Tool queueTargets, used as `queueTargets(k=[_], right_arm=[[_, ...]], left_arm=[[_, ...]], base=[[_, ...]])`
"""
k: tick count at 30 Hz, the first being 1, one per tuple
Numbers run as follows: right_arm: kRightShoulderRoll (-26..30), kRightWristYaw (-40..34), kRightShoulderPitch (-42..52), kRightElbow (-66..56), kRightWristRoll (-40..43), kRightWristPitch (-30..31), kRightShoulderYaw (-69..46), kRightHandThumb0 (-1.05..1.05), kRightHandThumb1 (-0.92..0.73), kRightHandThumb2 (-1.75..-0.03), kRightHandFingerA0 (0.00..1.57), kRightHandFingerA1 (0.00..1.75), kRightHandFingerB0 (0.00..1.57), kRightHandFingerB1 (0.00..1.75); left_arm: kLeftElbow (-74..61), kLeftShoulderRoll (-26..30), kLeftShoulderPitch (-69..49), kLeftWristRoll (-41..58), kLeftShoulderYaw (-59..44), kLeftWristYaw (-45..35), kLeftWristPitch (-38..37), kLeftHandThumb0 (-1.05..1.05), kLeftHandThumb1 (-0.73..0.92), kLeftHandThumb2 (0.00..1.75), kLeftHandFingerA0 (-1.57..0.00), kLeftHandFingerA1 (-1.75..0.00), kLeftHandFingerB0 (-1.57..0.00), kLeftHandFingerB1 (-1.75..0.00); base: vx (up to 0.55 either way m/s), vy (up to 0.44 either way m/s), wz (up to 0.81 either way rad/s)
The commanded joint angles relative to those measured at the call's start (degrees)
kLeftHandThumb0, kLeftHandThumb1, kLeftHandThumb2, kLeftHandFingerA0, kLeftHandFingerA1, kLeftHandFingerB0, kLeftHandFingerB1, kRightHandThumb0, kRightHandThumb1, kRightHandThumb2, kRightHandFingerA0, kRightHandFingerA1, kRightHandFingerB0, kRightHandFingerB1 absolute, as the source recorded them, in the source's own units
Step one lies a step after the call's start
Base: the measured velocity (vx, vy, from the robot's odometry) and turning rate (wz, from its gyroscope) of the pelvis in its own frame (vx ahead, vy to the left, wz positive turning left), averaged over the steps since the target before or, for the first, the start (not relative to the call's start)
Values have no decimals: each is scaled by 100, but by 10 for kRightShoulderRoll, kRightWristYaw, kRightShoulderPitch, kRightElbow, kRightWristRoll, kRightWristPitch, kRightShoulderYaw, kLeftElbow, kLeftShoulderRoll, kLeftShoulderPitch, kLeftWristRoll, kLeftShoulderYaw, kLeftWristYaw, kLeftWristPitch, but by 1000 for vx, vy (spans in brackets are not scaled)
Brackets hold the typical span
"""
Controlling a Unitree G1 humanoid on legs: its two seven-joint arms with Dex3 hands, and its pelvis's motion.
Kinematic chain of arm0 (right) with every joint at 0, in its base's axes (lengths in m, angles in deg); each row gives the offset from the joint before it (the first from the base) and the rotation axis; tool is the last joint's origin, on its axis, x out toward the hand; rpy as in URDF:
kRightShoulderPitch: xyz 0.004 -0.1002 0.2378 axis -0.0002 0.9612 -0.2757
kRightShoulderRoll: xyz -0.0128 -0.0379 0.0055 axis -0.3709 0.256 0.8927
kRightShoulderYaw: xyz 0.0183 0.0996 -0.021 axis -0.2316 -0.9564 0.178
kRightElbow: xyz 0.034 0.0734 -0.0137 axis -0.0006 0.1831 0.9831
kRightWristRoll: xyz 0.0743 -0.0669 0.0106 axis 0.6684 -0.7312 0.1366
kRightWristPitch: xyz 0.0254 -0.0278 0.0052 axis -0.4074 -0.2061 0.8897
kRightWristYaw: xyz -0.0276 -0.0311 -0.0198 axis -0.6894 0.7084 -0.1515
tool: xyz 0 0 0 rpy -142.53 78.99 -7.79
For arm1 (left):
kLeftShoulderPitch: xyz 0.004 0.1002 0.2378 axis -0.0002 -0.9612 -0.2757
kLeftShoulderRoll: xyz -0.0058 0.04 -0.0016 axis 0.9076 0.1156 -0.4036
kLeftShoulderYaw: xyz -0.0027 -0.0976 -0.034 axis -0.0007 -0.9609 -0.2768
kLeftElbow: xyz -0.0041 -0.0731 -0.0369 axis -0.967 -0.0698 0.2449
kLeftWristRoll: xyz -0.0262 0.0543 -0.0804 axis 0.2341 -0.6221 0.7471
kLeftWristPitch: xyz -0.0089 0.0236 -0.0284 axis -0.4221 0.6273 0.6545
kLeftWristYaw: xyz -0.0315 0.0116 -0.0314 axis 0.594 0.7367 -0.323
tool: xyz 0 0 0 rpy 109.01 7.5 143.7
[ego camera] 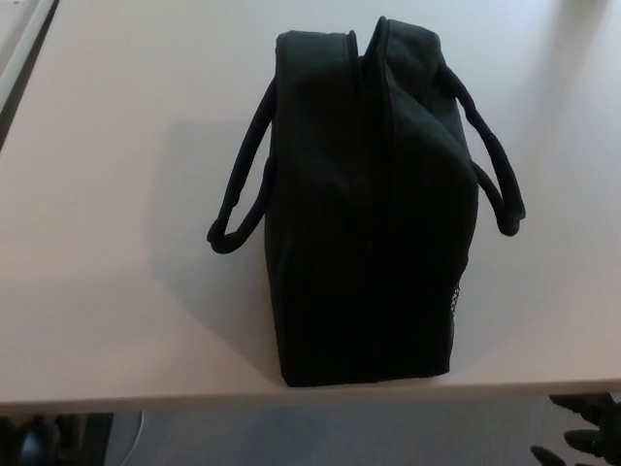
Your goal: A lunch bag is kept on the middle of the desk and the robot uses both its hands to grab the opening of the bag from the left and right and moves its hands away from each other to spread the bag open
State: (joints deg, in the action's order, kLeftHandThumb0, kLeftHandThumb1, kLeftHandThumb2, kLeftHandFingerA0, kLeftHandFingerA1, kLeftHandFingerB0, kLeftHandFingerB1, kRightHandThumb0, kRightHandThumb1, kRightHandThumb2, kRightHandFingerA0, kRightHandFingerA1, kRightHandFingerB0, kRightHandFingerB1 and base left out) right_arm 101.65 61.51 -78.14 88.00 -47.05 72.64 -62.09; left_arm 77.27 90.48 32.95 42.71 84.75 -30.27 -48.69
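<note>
In the head view, a black lunch bag (pixel 374 209) is being shown standing on the pale surface (pixel 116 243), close to its near edge. The zipped seam (pixel 372 146) along the top is being seen as a narrow gap, barely parted. One carry handle (pixel 243 184) is drooping on the bag's left side and the other handle (pixel 490 165) on its right.

Only the right robot hand (pixel 582 437) is being glimpsed, low at the picture's corner, below the surface edge; the bag is sitting up and to the left of it, well apart. Dark fingers are being made out, and they are spread. The left robot hand is not being shown at all.

Nothing is being gripped yet, so the task is judged to be at its start. A handle risks being caught instead of the opening, since both loops are hanging beside the seam. The bag could also be dragged off the near edge if one side is being pulled harder.
</note>
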Motion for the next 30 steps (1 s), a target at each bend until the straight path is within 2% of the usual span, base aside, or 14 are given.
queueTargets(k=[1, 2, 3, 4, 13, 19, 20, 21, 23, 24, 27, 28, 29, 30], right_arm=[[42, -144, -36, 21, -75, -202, 20, -32, -43, -64, 50, 47, 41, 42], [38, -152, -33, 22, -76, -205, 21, -31, -43, -63, 52, 47, 42, 42], [37, -157, -32, 21, -76, -206, 21, -31, -43, -63, 52, 47, 42, 42], [34, -177, -27, 18, -76, -220, 14, -29, -42, -61, 54, 46, 42, 41], [37, -276, -15, -10, -95, -264, -11, -30, -44, -63, 45, 46, 39, 42], [52, -352, 52, -67, -154, -288, -5, -23, -48, -55, 65, 44, 46, 37], [58, -388, 62, -75, -180, -292, 2, -26, -49, -55, 64, 44, 46, 38], [61, -401, 66, -80, -190, -294, 4, -27, -50, -56, 61, 44, 44, 38], [65, -437, 95, -104, -216, -296, 6, -32, -54, -57, 50, 40, 39, 35], [65, -462, 115, -125, -232, -292, 6, -30, -53, -57, 53, 42, 40, 35], [62, -490, 153, -163, -243, -315, -13, -31, -54, -56, 55, 47, 35, 33], [61, -494, 161, -171, -244, -321, -18, -33, -54, -57, 49, 42, 36, 34], [60, -496, 166, -178, -244, -327, -23, -33, -54, -57, 49, 42, 36, 34], [59, -487, 177, -189, -235, -340, -37, -37, -55, -57, 44, 40, 36, 34]], left_arm=[[17, 53, 43, -69, 22, 132, -212, -20, 50, 57, -52, -43, -13, -28], [18, 57, 42, -70, 23, 136, -220, -13, 35, 84, -41, -60, -1, -45], [19, 58, 43, -71, 24, 141, -224, -13, 35, 84, -41, -60, -1, -45], [20, 57, 40, -70, 19, 157, -244, -14, 50, 56, -48, -43, -11, -25], [15, 59, 38, -57, -17, 210, -321, -8, 55, 57, -47, -39, -11, -26], [-48, 65, -29, -69, -22, 212, -360, -11, 54, 56, -48, -39, -14, -28], [-62, 68, -41, -92, -20, 244, -368, -6, 35, 84, -39, -59, -2, -46], [-67, 67, -46, -93, -22, 249, -372, -6, 52, 55, -48, -39, -14, -27], [-89, 60, -76, -99, -34, 268, -395, -5, 54, 55, -47, -38, -13, -26], [-101, 57, -94, -106, -41, 283, -410, -4, 38, 86, -37, -58, -3, -46], [-132, 52, -131, -123, -53, 304, -422, -5, 39, 88, -35, -58, 0, -45], [-139, 52, -137, -124, -57, 304, -425, -5, 57, 57, -46, -39, -11, -25], [-145, 52, -142, -124, -61, 303, -427, -5, 57, 57, -46, -39, -11, -25], [-150, 54, -150, -125, -67, 302, -434, -5, 39, 88, -35, -58, 0, -45]], base=[[0, 0, 0], [0, 0, 0], [0, 0, 0], [0, 0, 0], [-9, -1, 0], [0, 0, 0], [0, 0, 0], [0, 0, 0], [0, 0, 0], [0, 0, 0], [0, 0, 0], [0, 0, 0], [0, 0, 0], [0, 0, 0]])
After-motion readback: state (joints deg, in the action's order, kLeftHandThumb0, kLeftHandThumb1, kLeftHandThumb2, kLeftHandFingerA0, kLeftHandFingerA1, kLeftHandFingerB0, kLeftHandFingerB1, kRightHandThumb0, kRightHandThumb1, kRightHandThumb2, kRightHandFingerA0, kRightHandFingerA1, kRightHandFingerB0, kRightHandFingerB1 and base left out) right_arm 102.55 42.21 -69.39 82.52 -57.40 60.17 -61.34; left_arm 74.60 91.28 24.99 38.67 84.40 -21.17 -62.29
